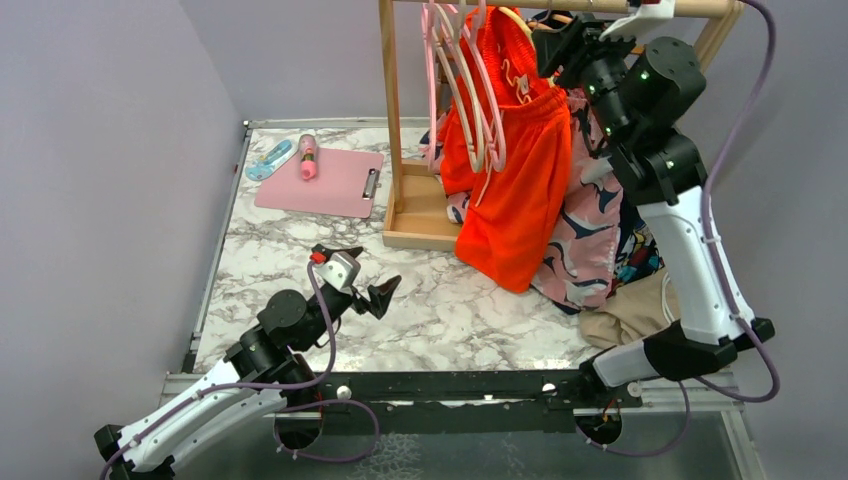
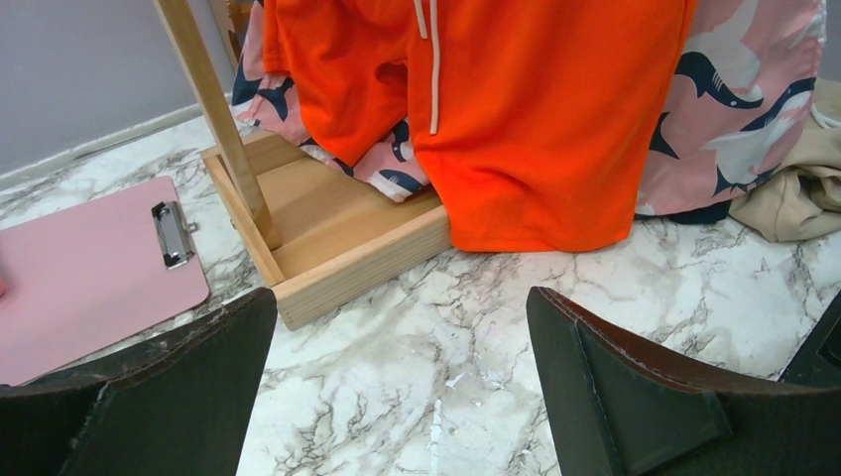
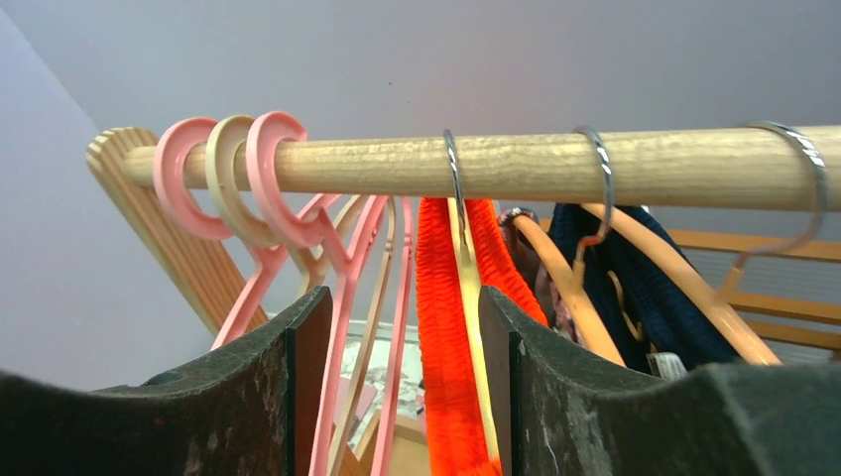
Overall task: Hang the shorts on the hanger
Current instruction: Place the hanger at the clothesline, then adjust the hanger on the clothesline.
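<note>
My right gripper point(image 3: 402, 293), jaws apart, sits just below the rail point(image 3: 674, 167). The shorts point(image 3: 441, 327) hang there on the hanger point(image 3: 464, 260), which is mostly hidden by fabric and my fingers. Three plastic hooks point(image 3: 228, 169) and three metal hooks point(image 3: 600, 169) ring the rail. My left gripper point(image 2: 402, 297) gapes wide, well above the table point(image 2: 446, 397).

The shorts point(image 1: 515, 190) hang on the hanger point(image 3: 473, 317) from the rail point(image 3: 536, 167), with other hangers point(image 1: 450, 80) to their left and patterned shorts point(image 1: 590, 240) behind and to their right. The rack base point(image 2: 337, 223) stands on the worktop point(image 1: 440, 310), with the clipboard point(image 1: 320, 180) to its left and a crumpled garment point(image 1: 630, 315) to its right.
</note>
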You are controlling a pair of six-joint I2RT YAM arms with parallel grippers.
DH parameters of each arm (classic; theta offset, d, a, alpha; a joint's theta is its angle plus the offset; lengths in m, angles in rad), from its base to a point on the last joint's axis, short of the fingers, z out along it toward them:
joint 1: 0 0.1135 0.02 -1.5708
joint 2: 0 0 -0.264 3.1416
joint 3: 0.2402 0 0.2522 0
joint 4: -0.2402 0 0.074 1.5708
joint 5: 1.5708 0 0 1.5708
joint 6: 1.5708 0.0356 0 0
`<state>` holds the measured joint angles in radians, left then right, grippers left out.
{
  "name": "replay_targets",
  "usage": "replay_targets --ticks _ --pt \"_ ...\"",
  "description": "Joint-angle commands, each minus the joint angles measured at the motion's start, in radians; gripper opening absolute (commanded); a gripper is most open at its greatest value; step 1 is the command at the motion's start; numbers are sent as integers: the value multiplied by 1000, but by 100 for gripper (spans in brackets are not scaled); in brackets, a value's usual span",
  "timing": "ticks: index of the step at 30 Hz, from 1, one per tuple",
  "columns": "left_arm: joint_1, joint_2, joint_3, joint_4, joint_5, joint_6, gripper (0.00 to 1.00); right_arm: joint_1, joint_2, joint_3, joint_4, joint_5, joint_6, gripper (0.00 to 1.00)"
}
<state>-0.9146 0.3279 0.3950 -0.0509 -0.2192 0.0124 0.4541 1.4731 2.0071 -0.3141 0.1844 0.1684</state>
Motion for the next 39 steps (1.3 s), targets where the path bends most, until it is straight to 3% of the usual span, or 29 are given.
replay_targets --ticks 1,9,28,35,39 --pt "2 -13 -7 17 31 6 99 -5 -88 -43 -78 -2 0 59" --pt "2 -9 -10 22 45 6 99 -5 -170 -174 -94 1 -80 56" --pt "2 -7 -7 19 46 8 99 -5 -102 -241 17 101 -126 53" --pt "2 -4 -7 19 49 7 99 -5 -67 -206 -53 88 -97 42" --pt "2 -4 -8 21 50 8 99 -5 -55 -180 -91 57 -71 30"
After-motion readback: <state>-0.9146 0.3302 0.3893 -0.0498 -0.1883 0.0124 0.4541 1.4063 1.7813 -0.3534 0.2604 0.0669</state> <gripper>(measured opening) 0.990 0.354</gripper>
